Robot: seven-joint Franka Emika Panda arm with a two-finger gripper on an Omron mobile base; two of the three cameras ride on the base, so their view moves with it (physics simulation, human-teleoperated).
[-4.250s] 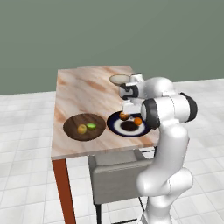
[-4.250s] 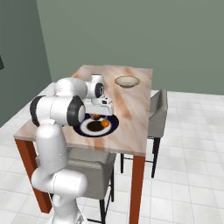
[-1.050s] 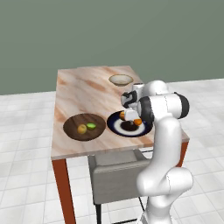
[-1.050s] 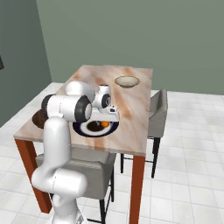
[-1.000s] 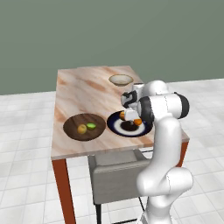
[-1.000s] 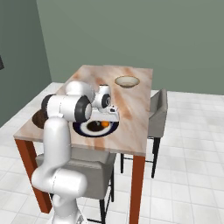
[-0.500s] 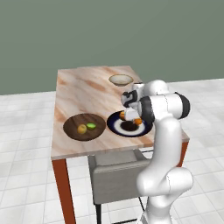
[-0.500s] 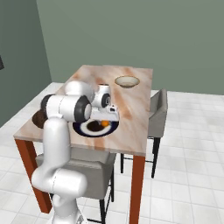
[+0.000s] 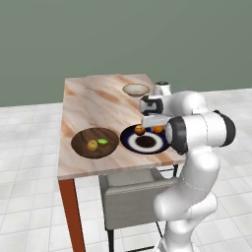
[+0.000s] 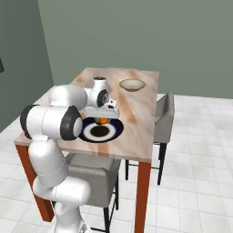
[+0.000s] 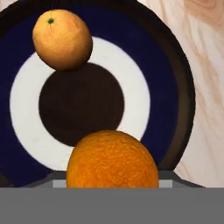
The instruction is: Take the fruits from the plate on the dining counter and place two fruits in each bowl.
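Note:
The navy-and-white plate [image 9: 129, 141] [image 10: 116, 130] [image 11: 26, 87] lies near the front edge of the marble dining counter [image 9: 93, 103] [image 10: 136, 109]. One orange fruit [image 9: 140, 130] [image 11: 62, 39] rests on the plate's far side. My gripper [image 9: 157, 126] [image 10: 103, 118] [image 11: 113, 177] is over the plate, shut on the second orange fruit [image 9: 158, 130] [image 10: 103, 121] [image 11: 113, 157], which hides the fingertips. The dark wooden bowl [image 9: 81, 147] holds the yellow fruit [image 9: 92, 145] and the green fruit [image 9: 102, 142]. At the counter's far end stands the cream bowl [image 9: 136, 89] [image 10: 132, 84], with nothing in it.
A grey chair [image 9: 138, 197] [image 10: 88, 175] stands at the counter's near side beside my base. Another grey chair [image 10: 163, 119] is tucked in at the right side. Bare marble stretches between the plate and the cream bowl.
Since 4.2 s ago the hand has gripped the orange on the plate's right side and lifted it off the plate. Over the last second it has risen with the orange.

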